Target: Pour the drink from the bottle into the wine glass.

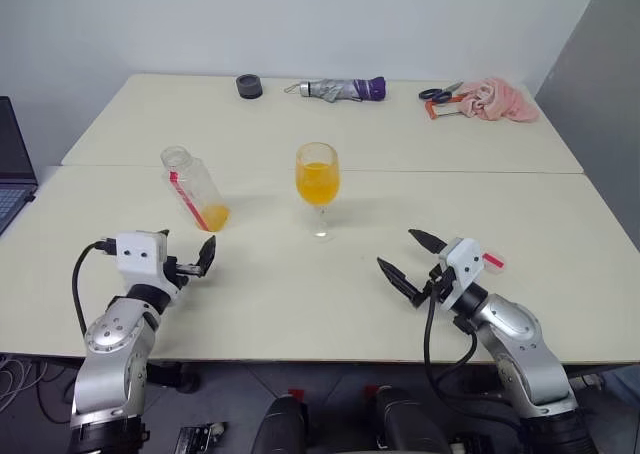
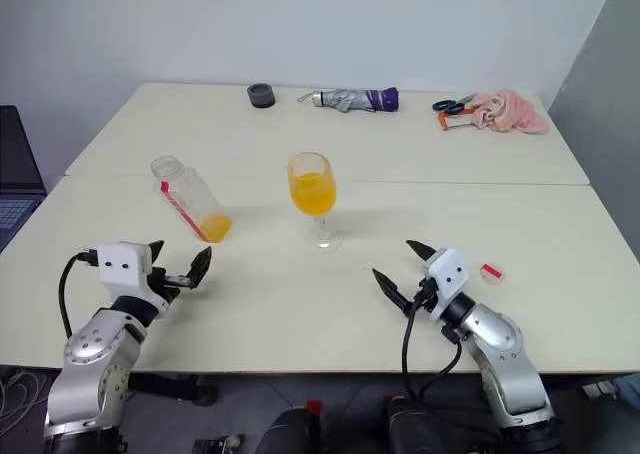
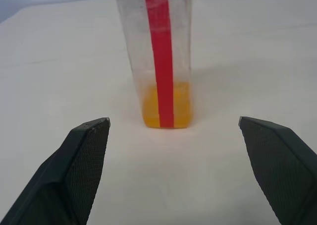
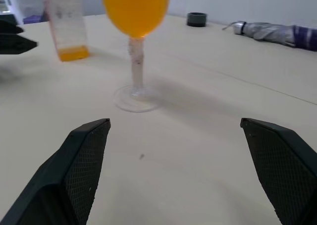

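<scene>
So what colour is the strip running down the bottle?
Red, running down the clear bottle; clearest in the left wrist view.

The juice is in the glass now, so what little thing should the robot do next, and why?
Probably just draw both arms back to rest. The wine glass holds most of the drink; the bottle stands uncapped with only a little left. The left claw and right claw are open and hold nothing. Its red-and-white cap lies by the right claw, so recapping could follow.

Nearly empty uncapped bottle (image 1: 195,189) beside orange-filled wine glass (image 1: 318,185)
</scene>
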`<state>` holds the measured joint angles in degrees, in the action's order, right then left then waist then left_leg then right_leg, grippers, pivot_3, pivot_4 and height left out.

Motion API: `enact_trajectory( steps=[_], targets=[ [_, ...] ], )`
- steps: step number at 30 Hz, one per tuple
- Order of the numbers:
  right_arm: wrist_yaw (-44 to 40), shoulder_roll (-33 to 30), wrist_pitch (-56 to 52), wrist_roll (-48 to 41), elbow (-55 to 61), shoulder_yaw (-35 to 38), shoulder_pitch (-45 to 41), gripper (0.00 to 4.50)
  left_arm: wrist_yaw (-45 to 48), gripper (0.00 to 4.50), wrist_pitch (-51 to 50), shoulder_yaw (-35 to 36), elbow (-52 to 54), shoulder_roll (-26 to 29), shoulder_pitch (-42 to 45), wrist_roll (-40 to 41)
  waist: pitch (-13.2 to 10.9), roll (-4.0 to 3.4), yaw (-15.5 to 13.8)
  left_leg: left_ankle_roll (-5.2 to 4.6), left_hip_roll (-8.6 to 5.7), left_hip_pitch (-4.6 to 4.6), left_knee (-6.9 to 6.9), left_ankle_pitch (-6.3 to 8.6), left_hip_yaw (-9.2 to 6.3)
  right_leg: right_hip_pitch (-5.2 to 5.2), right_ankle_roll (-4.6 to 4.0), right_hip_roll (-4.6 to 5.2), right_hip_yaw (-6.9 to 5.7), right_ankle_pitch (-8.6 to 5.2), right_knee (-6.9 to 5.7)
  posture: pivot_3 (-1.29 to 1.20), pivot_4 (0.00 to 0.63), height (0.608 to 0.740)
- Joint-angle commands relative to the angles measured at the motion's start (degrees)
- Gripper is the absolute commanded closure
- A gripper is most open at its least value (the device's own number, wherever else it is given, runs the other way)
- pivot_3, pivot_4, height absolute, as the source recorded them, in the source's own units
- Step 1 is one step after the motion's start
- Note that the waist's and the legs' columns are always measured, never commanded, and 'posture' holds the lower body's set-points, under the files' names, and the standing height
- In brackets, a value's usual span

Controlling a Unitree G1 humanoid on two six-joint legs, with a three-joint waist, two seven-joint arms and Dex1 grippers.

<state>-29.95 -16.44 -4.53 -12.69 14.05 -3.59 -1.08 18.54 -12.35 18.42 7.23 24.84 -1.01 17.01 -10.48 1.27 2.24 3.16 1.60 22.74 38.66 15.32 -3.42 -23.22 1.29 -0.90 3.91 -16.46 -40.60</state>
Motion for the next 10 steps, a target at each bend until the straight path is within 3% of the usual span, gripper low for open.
enact_trajectory(
  steps=[1, 10],
  targets=[
    [7.8, 3.9, 2.7, 1.4, -0.1, 3.7, 1.6, 0.00, -2.0, 0.04, 1.0, 1.1, 5.1, -2.0, -3.4, -0.2, 0.0, 0.00, 0.0, 0.00, 0.01, -0.03, -0.03, 0.00, 0.06, 0.00, 0.00, 0.00, 0.04, 0.00, 0.00, 0.00, 0.150, 0.740],
    [11.0, 6.4, 4.8, 3.8, -3.5, 3.2, 0.8, 0.00, -2.4, 0.04, 4.7, 0.6, 6.0, -4.1, -5.2, -1.8, 0.0, 0.01, 0.0, 0.04, -0.04, -0.22, -0.50, -0.03, 0.28, 0.01, 0.07, -0.04, 0.18, -0.04, 0.31, 0.00, 0.150, 0.740]
  ],
)
